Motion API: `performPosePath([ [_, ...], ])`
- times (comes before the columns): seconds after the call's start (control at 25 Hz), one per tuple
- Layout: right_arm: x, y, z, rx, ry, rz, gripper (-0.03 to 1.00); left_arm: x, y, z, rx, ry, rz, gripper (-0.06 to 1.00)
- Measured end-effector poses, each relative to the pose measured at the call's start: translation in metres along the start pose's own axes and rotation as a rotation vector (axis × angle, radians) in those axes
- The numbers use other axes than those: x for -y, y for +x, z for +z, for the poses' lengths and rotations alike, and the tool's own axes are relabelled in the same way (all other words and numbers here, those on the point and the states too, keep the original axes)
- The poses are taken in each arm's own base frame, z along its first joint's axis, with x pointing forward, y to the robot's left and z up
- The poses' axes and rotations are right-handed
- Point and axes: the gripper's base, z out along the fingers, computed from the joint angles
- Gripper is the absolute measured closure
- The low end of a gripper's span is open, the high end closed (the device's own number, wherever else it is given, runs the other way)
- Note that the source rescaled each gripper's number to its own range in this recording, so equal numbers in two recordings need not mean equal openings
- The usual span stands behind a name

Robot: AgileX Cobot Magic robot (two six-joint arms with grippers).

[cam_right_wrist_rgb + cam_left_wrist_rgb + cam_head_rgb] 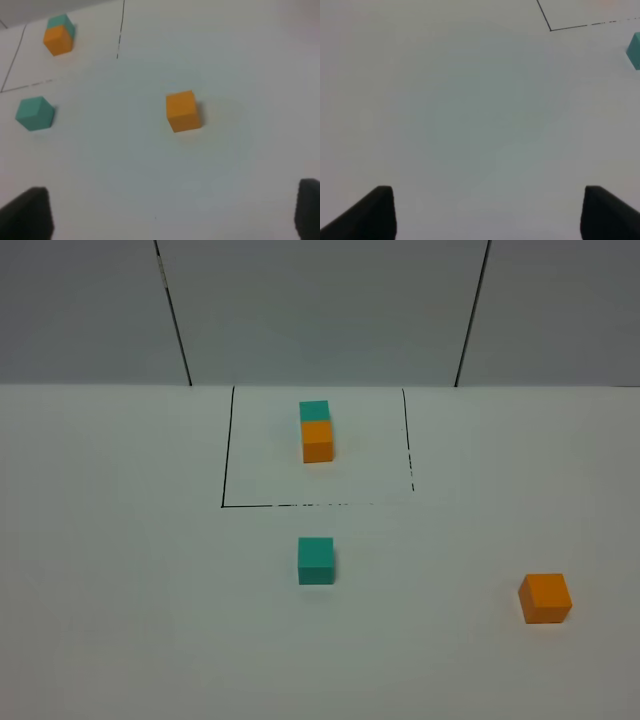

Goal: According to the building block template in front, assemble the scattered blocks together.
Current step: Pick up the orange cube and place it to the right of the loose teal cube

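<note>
The template (317, 430) is a joined teal and orange cube pair inside a thin black-line rectangle (226, 465) at the back middle of the table; it also shows in the right wrist view (59, 35). A loose teal cube (316, 561) sits just in front of the rectangle, also in the right wrist view (34, 113) and at the edge of the left wrist view (635, 50). A loose orange cube (545, 598) sits at the front right (183, 111). Neither gripper shows in the exterior view. My left gripper (487, 212) and right gripper (170, 212) are open and empty above bare table.
The white table (120, 590) runs to a grey panelled wall (320, 310) at the back. Only the cubes and the black line stand on it.
</note>
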Motion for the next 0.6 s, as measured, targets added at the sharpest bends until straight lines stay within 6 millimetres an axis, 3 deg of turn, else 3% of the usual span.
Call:
performPosePath([
  [0.24, -0.004, -0.047, 0.041, -0.195, 0.016, -0.025, -0.03, 0.0, 0.0, 0.0, 0.0, 0.0, 0.0, 0.3],
  [0.44, -0.006, -0.084, 0.108, -0.414, -0.004, -0.04, -0.03, 0.0, 0.0, 0.0, 0.0, 0.0, 0.0, 0.3],
  [0.6, -0.008, -0.094, 0.171, -0.561, -0.022, -0.055, -0.03, 0.0, 0.0, 0.0, 0.0, 0.0, 0.0, 0.3],
])
